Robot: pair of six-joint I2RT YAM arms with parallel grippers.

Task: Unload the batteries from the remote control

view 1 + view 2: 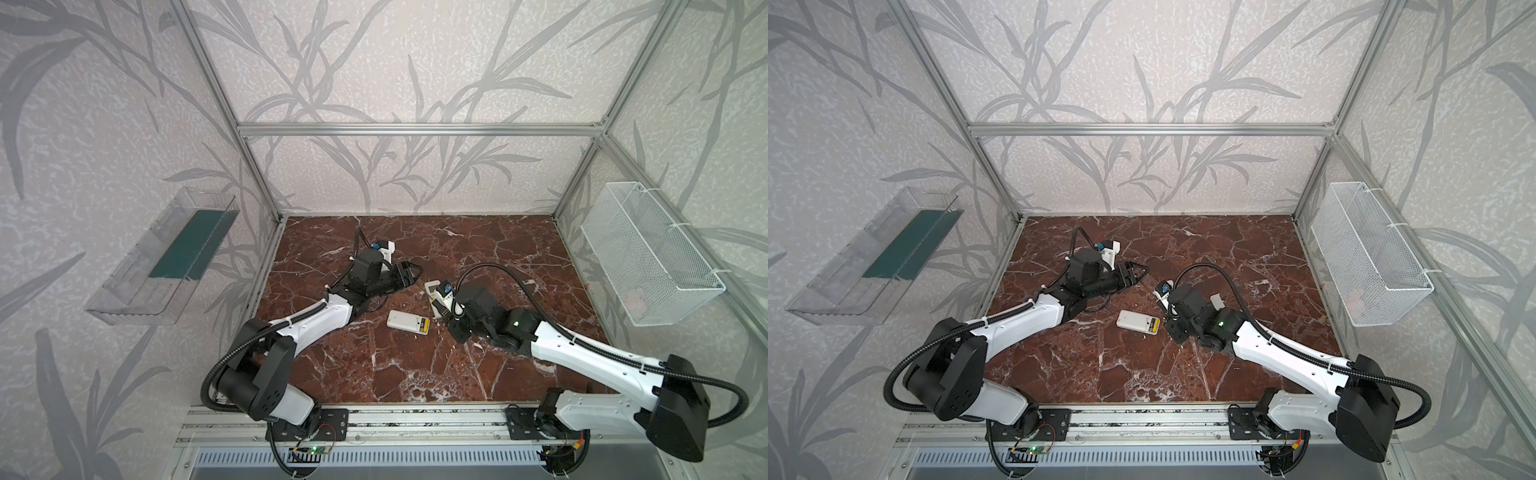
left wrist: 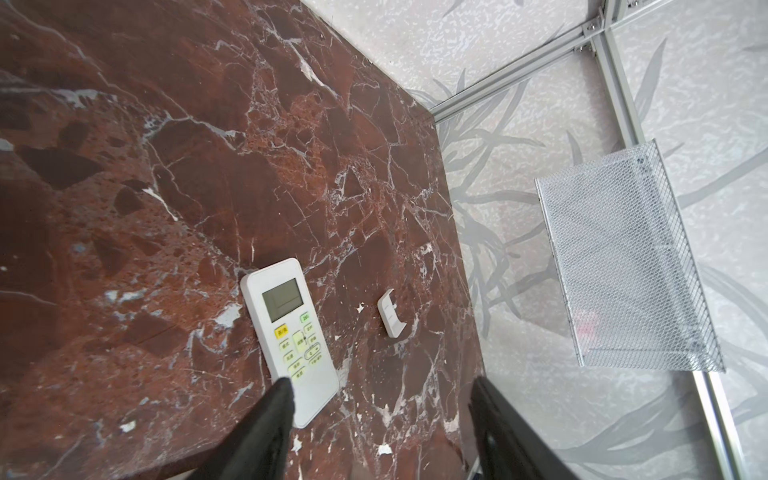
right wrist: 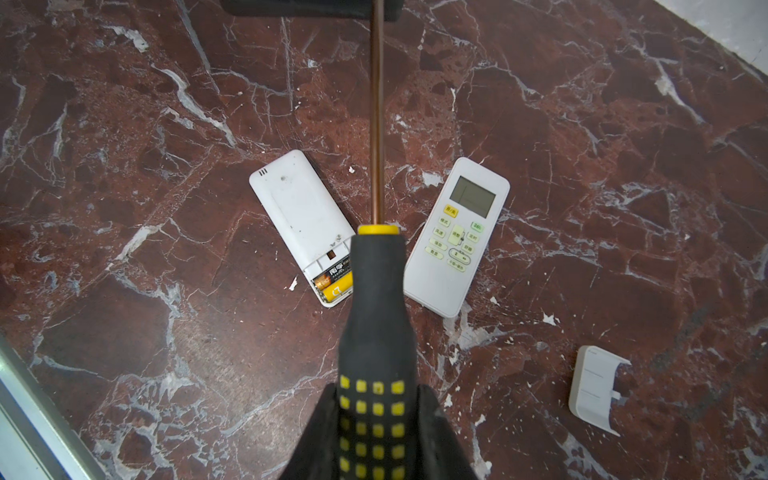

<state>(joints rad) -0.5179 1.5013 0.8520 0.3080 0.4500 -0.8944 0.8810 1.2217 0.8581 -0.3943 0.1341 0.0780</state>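
1. My right fingers: clamped narrow on the black-and-yellow handle of the screwdriver. Its copper-coloured shaft runs forward from my grip and passes between the two remotes in my wrist view.
2. My left fingers: spread apart, with nothing between them, near the middle of the worktop. One tip overlaps the button end of the face-up remote in my wrist view. I cannot tell whether it touches.
3. Batteries: two cells, one yellow and one gold-and-black. They lie side by side in the open compartment at one end of the face-down remote, partly hidden behind the screwdriver handle.
4. Face-down remote: white, flat on the worktop around its middle and slightly toward the front edge. The open end points toward the right edge.
5. Face-up remote: white, screen and buttons upward, just beside the face-down one but not touching it.
6. Battery cover: white, loose on the worktop, apart from both remotes.
7. Worktop: red-brown veined marble.
8. Wire basket: white mesh, on the wall past the right edge.
9. Clear shelf: on the wall past the left edge.
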